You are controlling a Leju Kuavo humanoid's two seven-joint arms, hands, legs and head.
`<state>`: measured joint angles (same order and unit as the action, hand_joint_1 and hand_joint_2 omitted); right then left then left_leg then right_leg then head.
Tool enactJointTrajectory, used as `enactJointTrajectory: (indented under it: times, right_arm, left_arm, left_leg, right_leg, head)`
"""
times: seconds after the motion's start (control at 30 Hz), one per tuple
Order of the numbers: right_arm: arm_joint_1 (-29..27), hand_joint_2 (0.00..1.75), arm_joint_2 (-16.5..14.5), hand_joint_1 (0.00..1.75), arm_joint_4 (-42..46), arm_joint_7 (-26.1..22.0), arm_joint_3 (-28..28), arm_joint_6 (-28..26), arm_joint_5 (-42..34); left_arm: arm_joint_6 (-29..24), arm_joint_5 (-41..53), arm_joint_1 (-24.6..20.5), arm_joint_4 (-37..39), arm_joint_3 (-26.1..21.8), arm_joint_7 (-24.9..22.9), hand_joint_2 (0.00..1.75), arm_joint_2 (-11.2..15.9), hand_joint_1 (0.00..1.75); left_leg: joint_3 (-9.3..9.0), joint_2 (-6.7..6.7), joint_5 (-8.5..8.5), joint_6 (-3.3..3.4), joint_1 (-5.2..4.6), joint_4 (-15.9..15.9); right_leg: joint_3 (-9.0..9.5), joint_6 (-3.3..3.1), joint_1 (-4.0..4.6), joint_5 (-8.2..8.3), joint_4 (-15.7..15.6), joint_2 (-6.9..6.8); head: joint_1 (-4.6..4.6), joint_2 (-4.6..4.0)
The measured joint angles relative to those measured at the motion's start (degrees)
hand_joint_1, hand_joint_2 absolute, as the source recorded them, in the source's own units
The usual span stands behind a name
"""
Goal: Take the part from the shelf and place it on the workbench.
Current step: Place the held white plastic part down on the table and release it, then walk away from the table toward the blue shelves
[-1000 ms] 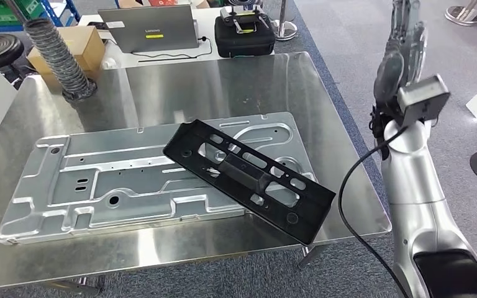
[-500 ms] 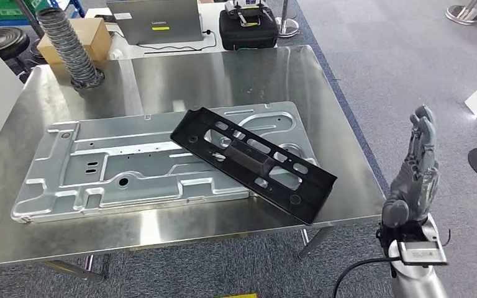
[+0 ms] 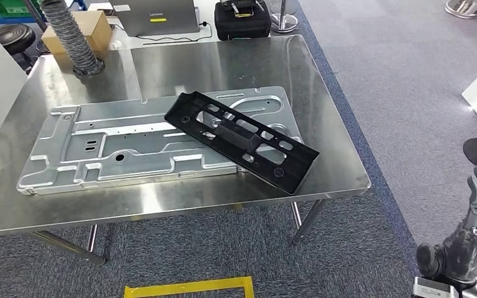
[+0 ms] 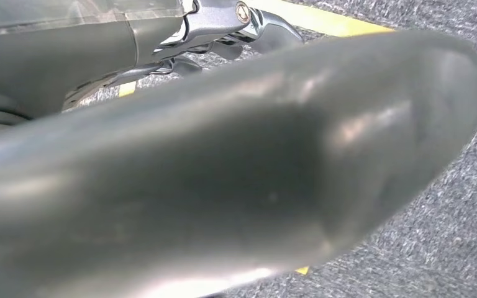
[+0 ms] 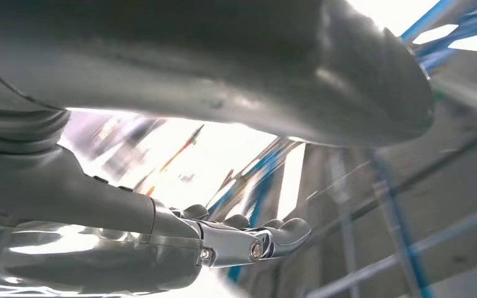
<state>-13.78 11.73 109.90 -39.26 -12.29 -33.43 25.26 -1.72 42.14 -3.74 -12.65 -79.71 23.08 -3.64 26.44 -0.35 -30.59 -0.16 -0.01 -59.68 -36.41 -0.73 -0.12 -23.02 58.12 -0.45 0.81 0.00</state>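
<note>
Your long black perforated plastic part [image 3: 241, 140] already lies on the steel workbench [image 3: 236, 65], near its right edge, overlapping the stamped silver metal panel [image 3: 130, 152]. The right hand [image 3: 463, 243] hangs off the bench's right front corner, fingers apart and empty; the left hand [image 4: 223, 186] I cannot tell. The placing looks done, so next you likely just settle the arms.

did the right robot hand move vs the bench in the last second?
Yes. The right robot hand has dropped from above the workbench's right edge to below it, over the carpet, holding nothing.

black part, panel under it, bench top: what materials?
Black part: likely moulded plastic, matte, no glints, cutout slots. Panel beneath: stamped sheet metal, dull silver, pressed ribs and holes. Workbench top: probably stainless steel, brushed, mirror-like reflections.
</note>
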Motion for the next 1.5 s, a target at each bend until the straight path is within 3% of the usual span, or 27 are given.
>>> enactJointTrajectory:
  times: [0.07, 0.13, 0.17, 0.2, 0.27, 0.3, 0.33, 0.4, 0.47, 0.53, 0.57, 0.63, 0.67, 0.73, 0.8, 0.83, 0.9, 0.97, 1.03, 1.07, 1.17, 1.23, 1.3, 1.33, 1.37, 1.43, 1.5]
  right_arm:
    - [-1.2, 0.00, -2.0, 0.00, -2.2, 0.0, -4.3, -0.5, 1.7]
    - [-2.0, 0.00, -3.7, 0.00, -4.8, 0.0, -8.2, -0.2, 2.5]
    - [-2.2, 0.00, -4.7, 0.00, -6.5, 0.0, -10.5, 0.2, 3.0]
    - [-2.2, 0.00, -5.7, 0.00, -8.4, 0.0, -13.1, 0.6, 3.8]
    - [-2.1, 0.00, -7.8, 0.00, -12.5, 0.0, -18.3, 1.5, 5.3]
    - [-2.1, 0.00, -8.8, 0.00, -14.2, 0.0, -20.5, 1.7, 5.9]
    - [-2.0, 0.00, -9.5, 0.00, -15.8, 0.0, -22.1, 1.9, 6.5]
    - [-1.4, 0.00, -10.6, 0.00, -18.9, 0.0, -24.6, 2.1, 7.5]
    - [-0.4, 0.00, -11.5, 0.00, -23.2, 0.0, -27.1, 1.6, 8.3]
    - [1.0, 0.00, -12.3, 0.00, -28.9, 0.0, -29.8, 0.7, 8.8]
    - [1.7, 0.00, -12.6, 0.00, -32.0, 0.0, -31.1, 0.3, 9.2]
    - [3.6, 0.00, -12.8, 0.00, -39.5, 0.2, -33.8, 0.0, 11.1]
    - [4.9, 0.00, -12.9, 0.00, -44.3, 0.9, -35.5, -0.1, 12.9]
    - [7.7, 0.00, -12.8, 0.00, -55.5, 3.8, -38.6, -0.5, 17.4]
    - [9.5, 0.00, -12.8, 0.00, -65.6, 8.0, -40.3, -0.9, 21.6]
    - [10.2, 0.00, -12.9, 0.00, -70.2, 10.1, -40.7, -0.7, 23.3]
    - [11.5, 0.00, -13.3, 0.00, -77.7, 14.4, -41.0, 0.7, 26.3]
    - [12.6, 0.00, -13.7, 0.00, -83.4, 18.8, -40.9, 2.8, 29.0]
    - [13.4, 0.00, -14.1, 0.00, -87.3, 21.9, -40.5, 4.6, 30.8]
    - [13.7, 0.00, -14.4, 0.00, -88.8, 22.6, -40.3, 5.2, 31.3]
    - [14.4, 0.00, -14.9, 0.00, -92.1, 22.3, -40.0, 6.7, 31.7]
    - [14.8, 0.00, -15.2, 0.00, -93.6, 21.8, -40.0, 7.5, 31.6]
    - [15.1, 0.00, -15.4, 0.00, -94.6, 21.7, -40.0, 7.8, 31.4]
    - [15.3, 0.00, -15.4, 0.00, -95.0, 21.7, -40.0, 7.9, 31.3]
    - [15.4, 0.00, -15.4, 0.00, -95.3, 21.8, -40.0, 8.1, 31.4]
    - [15.7, 0.00, -15.4, 0.00, -95.8, 22.1, -39.9, 8.5, 31.7]
    - [16.0, 0.00, -15.5, 0.00, -96.2, 22.6, -39.7, 8.7, 32.3]
  left_arm:
    - [-0.2, 0.0, -0.1, 0.0, 0.0, 0.1, 0.00, -0.1, 0.00]
    - [-0.3, 0.0, 0.0, 0.0, 0.0, 0.2, 0.00, -0.3, 0.00]
    - [-0.3, 0.0, 0.1, 0.0, 0.0, 0.2, 0.00, -0.4, 0.00]
    - [-0.3, 0.1, 0.1, 0.0, 0.0, 0.3, 0.00, -0.5, 0.00]
    - [-0.3, 0.2, 0.2, 0.0, 0.0, 0.3, 0.00, -0.5, 0.00]
    - [-0.3, 0.2, 0.2, 0.0, 0.0, 0.3, 0.00, -0.5, 0.00]
    - [-0.3, 0.2, 0.3, 0.0, -0.1, 0.3, 0.00, -0.5, 0.00]
    - [-0.3, 0.2, 0.2, 0.0, -0.1, 0.2, 0.00, -0.6, 0.00]
    - [-0.4, 0.2, 0.0, 0.0, -0.2, 0.2, 0.00, -0.6, 0.00]
    - [-0.6, 0.2, -0.2, 0.0, -0.3, 0.1, 0.00, -0.6, 0.00]
    - [-0.7, 0.2, -0.2, 0.0, -0.3, 0.1, 0.00, -0.6, 0.00]
    - [-0.7, 0.1, -0.2, 0.0, -0.4, 0.1, 0.00, -0.7, 0.00]
    - [-0.6, 0.1, -0.1, 0.0, -0.4, 0.1, 0.00, -0.7, 0.00]
    - [-0.4, 0.3, 0.0, 0.0, -0.4, 0.1, 0.00, -0.9, 0.00]
    - [-0.2, 0.6, -0.1, 0.0, -0.4, 0.1, 0.00, -1.1, 0.00]
    - [-0.2, 0.8, -0.1, 0.0, -0.4, 0.1, 0.00, -1.2, 0.00]
    - [-0.2, 1.1, -0.2, 0.0, -0.4, 0.1, 0.00, -1.3, 0.00]
    - [-0.1, 1.5, -0.4, 0.0, -0.3, 0.0, 0.00, -1.2, 0.00]
    - [0.0, 2.1, -0.7, 0.0, -0.2, -0.1, 0.00, -1.2, 0.00]
    - [0.1, 2.3, -0.8, 0.0, -0.2, -0.1, 0.00, -1.1, 0.00]
    - [0.5, 3.0, -0.7, 0.0, -0.1, -0.1, 0.00, -1.1, 0.00]
    - [0.6, 3.4, -0.6, 0.0, 0.1, 0.0, 0.00, -1.0, 0.00]
    - [0.7, 3.7, -0.6, 0.0, 0.4, 0.1, 0.00, -0.9, 0.00]
    - [0.8, 3.8, -0.6, 0.0, 0.6, 0.1, 0.00, -0.9, 0.00]
    - [0.8, 3.9, -0.6, 0.0, 0.7, 0.2, 0.00, -0.8, 0.00]
    - [0.8, 4.0, -0.6, 0.0, 0.9, 0.4, 0.00, -0.7, 0.00]
    - [0.8, 4.0, -0.6, 0.0, 0.9, 0.6, 0.00, -0.7, 0.00]
  left_leg:
    - [-2.19, 0.00, -0.97, 0.60, -0.44, 4.1]
    - [-1.50, 0.17, 0.34, 1.18, -0.44, 4.9]
    - [-0.97, 0.34, 1.27, 1.58, -0.33, 5.3]
    - [-0.26, 0.51, 2.28, 1.91, -0.18, 5.7]
    - [1.47, 0.66, 3.86, 2.29, -0.18, 5.8]
    - [2.46, 0.67, 4.55, 2.27, -0.23, 5.7]
    - [3.53, 0.72, 5.18, 2.18, -0.27, 5.5]
    - [5.79, 0.96, 6.29, 1.83, -0.22, 4.6]
    - [7.82, 1.11, 7.05, 1.34, -0.18, 3.2]
    - [9.05, 1.06, 7.72, 0.70, -0.24, 2.0]
    - [9.38, 1.04, 8.17, 0.33, -0.22, 1.8]
    - [9.76, 1.01, 8.88, -0.43, 0.12, 1.8]
    - [10.13, 0.95, 7.98, -0.75, 0.31, 1.2]
    - [11.47, 0.83, 2.94, -1.23, 0.61, -3.2]
    - [12.89, 0.81, -2.57, -1.54, 0.64, -10.5]
    - [12.98, 0.81, -3.55, -1.60, 0.63, -13.4]
    - [10.43, 0.78, -1.68, -1.38, 0.55, -13.6]
    - [4.23, 0.72, 0.72, -0.63, 0.27, -6.4]
    - [-1.40, 0.69, 0.18, 0.11, -0.10, 2.1]
    - [-2.65, 0.68, -0.36, 0.38, -0.26, 4.5]
    - [-1.79, 0.88, 0.90, 1.26, -0.14, 5.9]
    - [-0.45, 1.09, 2.32, 2.08, 0.08, 6.1]
    - [1.32, 1.14, 3.50, 2.50, -0.15, 5.8]
    - [2.29, 1.16, 4.09, 2.52, -0.25, 5.6]
    - [3.31, 1.17, 4.65, 2.47, -0.32, 5.2]
    - [5.34, 1.16, 5.62, 2.29, -0.38, 4.4]
    - [6.95, 1.16, 6.35, 1.99, -0.42, 3.6]
  right_leg:
    - [-0.06, 0.65, -0.17, 1.04, -0.3, -0.09]
    - [-0.28, 1.37, -0.28, 1.71, -0.6, 0.06]
    - [-0.69, 1.64, -0.27, 0.63, 0.0, 0.21]
    - [-1.32, 1.89, -0.23, -1.61, 1.6, 0.37]
    - [-2.79, 2.27, -0.44, -8.12, 7.9, 0.50]
    - [-3.26, 2.48, -0.57, -10.28, 11.5, 0.50]
    - [-3.28, 2.71, -0.74, -10.88, 14.4, 0.49]
    - [-1.02, 3.12, -1.15, -8.07, 15.1, 0.47]
    - [5.03, 3.37, -1.52, -6.12, 8.3, 0.46]
    - [10.43, 2.77, -1.40, -8.05, 0.5, 0.48]
    - [11.56, 2.26, -1.14, -9.00, -1.6, 0.48]
    - [10.98, 1.11, -0.93, -8.41, -2.1, 0.37]
    - [10.42, 0.57, -0.91, -7.75, -2.1, 0.31]
    - [8.94, -0.19, -0.96, -6.26, -2.3, 0.13]
    - [7.14, -0.42, -0.78, -4.87, -2.2, 0.04]
    - [6.17, -0.42, -0.68, -4.20, -2.1, -0.01]
    - [4.20, -0.38, -0.55, -2.98, -1.6, -0.05]
    - [2.64, -0.18, -0.46, -1.90, -1.2, -0.02]
    - [1.81, 0.26, -0.35, -0.81, -1.1, -0.06]
    - [1.60, 0.57, -0.37, -0.20, -1.2, -0.13]
    - [0.97, 1.60, -0.50, 0.32, -1.3, -0.11]
    - [-0.37, 2.06, -0.60, -4.04, 2.4, 0.08]
    - [-2.30, 2.38, -0.70, -9.73, 10.0, 0.18]
    - [-2.86, 2.51, -0.70, -10.99, 13.4, 0.19]
    - [-2.68, 2.55, -0.69, -10.81, 15.2, 0.19]
    - [0.73, 2.32, -0.65, -7.82, 12.6, 0.20]
    - [6.95, 1.63, -0.36, -6.33, 4.0, 0.20]
  head:
    - [0.13, -0.01]
    - [0.35, -0.01]
    - [0.34, 0.00]
    - [0.25, 0.00]
    - [0.02, 0.00]
    - [-0.02, 0.00]
    - [-0.06, 0.00]
    - [-0.07, 0.00]
    - [-0.11, 0.00]
    - [-0.18, 0.00]
    - [-0.21, 0.00]
    - [-0.28, -0.01]
    - [-0.31, -0.01]
    - [-0.31, -0.01]
    - [-0.17, -0.01]
    - [-0.16, -0.01]
    - [-0.15, 0.00]
    - [-0.14, 0.00]
    - [-0.19, 0.00]
    - [-0.17, 0.00]
    - [-0.15, 0.00]
    - [-0.40, -0.01]
    - [-0.61, -0.02]
    - [-0.61, -0.02]
    - [-0.61, -0.01]
    - [-0.61, 0.00]
    - [-0.58, 0.00]
